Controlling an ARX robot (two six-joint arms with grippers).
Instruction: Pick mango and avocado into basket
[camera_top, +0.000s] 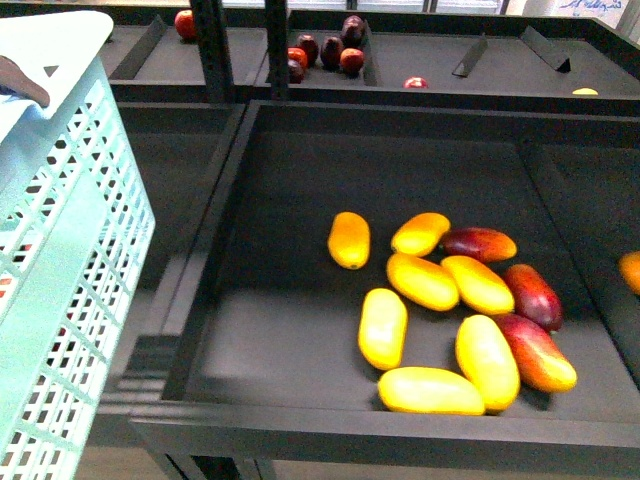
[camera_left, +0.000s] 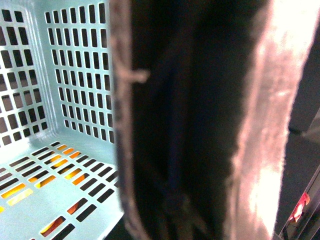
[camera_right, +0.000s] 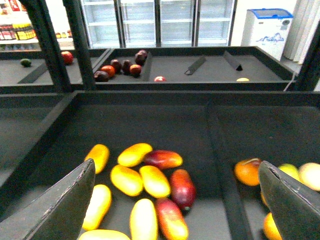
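Note:
Several yellow mangoes (camera_top: 422, 281) lie in a cluster in the black tray (camera_top: 280, 300), mixed with three red-flushed ones (camera_top: 533, 296). The same cluster of mangoes (camera_right: 126, 180) lies below and between the fingers of my right gripper (camera_right: 177, 165), which hangs open and empty above the tray. A small dark green fruit, seemingly the avocado (camera_right: 25, 62), sits in the far left bin. The teal basket (camera_top: 60, 280) hangs at the left edge, held up off the shelf. My left gripper (camera_left: 195, 200) is shut on the basket's handle (camera_left: 190, 125), a dark blur across that view, with the slotted basket floor (camera_left: 60, 175) beside it.
Red apples (camera_top: 325, 52) lie in a back bin behind two black uprights (camera_top: 212, 50). A raised divider (camera_right: 222, 165) separates the mango tray from a compartment of orange and pale fruits (camera_right: 248, 171). Glass-door fridges stand far behind.

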